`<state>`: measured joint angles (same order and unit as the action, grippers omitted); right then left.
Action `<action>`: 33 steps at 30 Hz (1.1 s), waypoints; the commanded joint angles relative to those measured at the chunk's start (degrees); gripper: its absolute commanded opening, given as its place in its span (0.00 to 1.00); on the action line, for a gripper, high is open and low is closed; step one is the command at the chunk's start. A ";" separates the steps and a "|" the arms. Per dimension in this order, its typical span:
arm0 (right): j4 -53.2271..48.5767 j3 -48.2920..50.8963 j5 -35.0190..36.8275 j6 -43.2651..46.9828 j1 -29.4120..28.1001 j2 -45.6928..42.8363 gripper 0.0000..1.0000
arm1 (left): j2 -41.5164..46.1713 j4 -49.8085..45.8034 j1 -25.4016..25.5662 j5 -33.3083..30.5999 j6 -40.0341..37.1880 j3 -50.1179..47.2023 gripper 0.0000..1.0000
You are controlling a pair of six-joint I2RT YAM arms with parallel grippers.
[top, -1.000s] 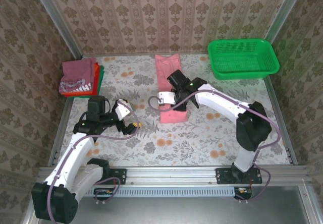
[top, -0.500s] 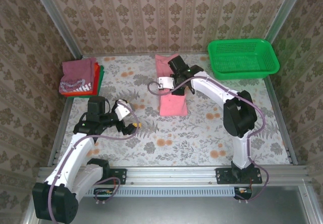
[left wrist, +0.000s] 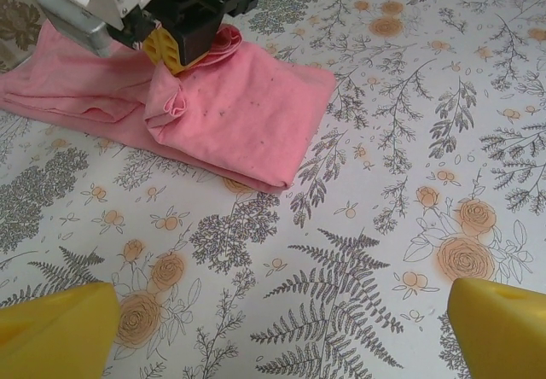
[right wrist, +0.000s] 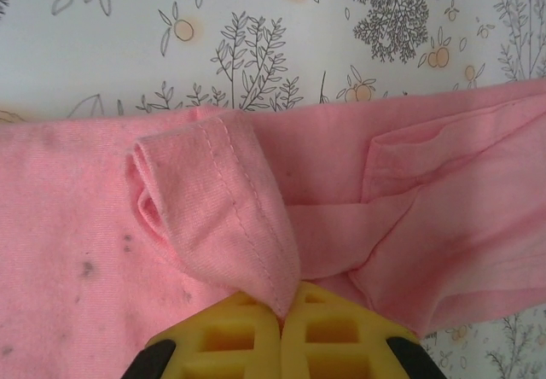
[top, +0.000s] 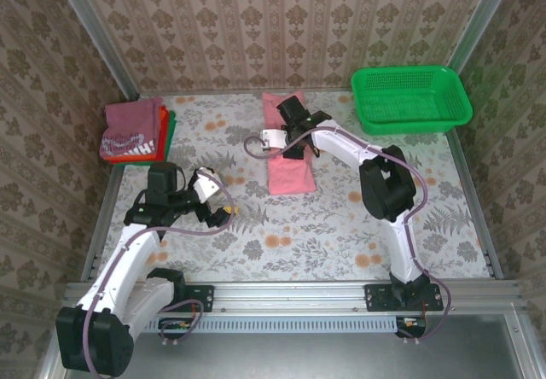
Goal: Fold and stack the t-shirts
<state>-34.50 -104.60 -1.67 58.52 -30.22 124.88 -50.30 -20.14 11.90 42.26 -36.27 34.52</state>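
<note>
Basket (top: 409, 126) far right, apart from salmon-pink t-shirt (top: 292, 174) in right tool (right wrist: 281, 309).

Right gripper (right wrist: 281, 306) fingers are cut off at the bottom edge; pink shirt (right wrist: 213, 208) runs off both sides. Maroon shirt (top: 130, 127) hides all but edges of red-orange shirt (top: 164, 127) and green shirt (top: 171, 125).

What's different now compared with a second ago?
The right claw, shut on a pinch of the pink shirt, moved farther back, taking the cloth with it. The shirt's near edge drew back, so it now lies shorter. The left claw, the folded stack and the green basket stayed put.
</note>
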 commanded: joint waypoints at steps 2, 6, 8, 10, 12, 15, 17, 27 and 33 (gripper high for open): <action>1.88 -2.22 0.11 -0.81 0.85 1.97 0.00 | 0.00 0.34 -0.37 1.90 -1.18 -0.44 1.00; 3.52 -2.20 0.62 -1.49 1.34 3.29 0.02 | -0.06 0.28 -0.37 1.94 -1.08 -0.36 1.00; 6.44 -1.61 0.63 -2.15 1.45 3.36 0.03 | -0.08 0.32 -0.38 1.93 -1.08 -0.42 1.00; 7.27 -1.58 0.16 -2.60 1.53 3.44 0.06 | -0.06 0.30 -0.43 1.88 -1.08 -0.47 1.00; 7.94 -1.54 0.54 -2.75 1.56 3.56 0.09 | -0.12 0.32 -0.39 1.91 -1.00 -0.40 1.00; 10.35 -0.53 1.70 -3.60 1.64 2.97 0.35 | -0.23 0.44 -0.43 1.98 -0.93 -0.26 1.00; 14.66 1.82 2.97 -5.03 1.72 1.48 0.60 | -0.22 0.51 -0.39 2.07 -0.91 -0.26 1.00; 24.80 17.20 -0.97 -12.68 1.13 -11.49 0.82 | -0.31 0.98 -0.32 2.58 0.04 -0.16 1.00; 24.36 20.48 -0.66 -16.50 1.03 -11.54 0.71 | -1.09 2.03 -0.40 3.21 0.32 -0.12 1.00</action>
<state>-11.07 -84.88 -2.33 45.08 -28.91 112.66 -50.65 -19.31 11.90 43.13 -36.23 34.52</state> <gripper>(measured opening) 0.720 0.997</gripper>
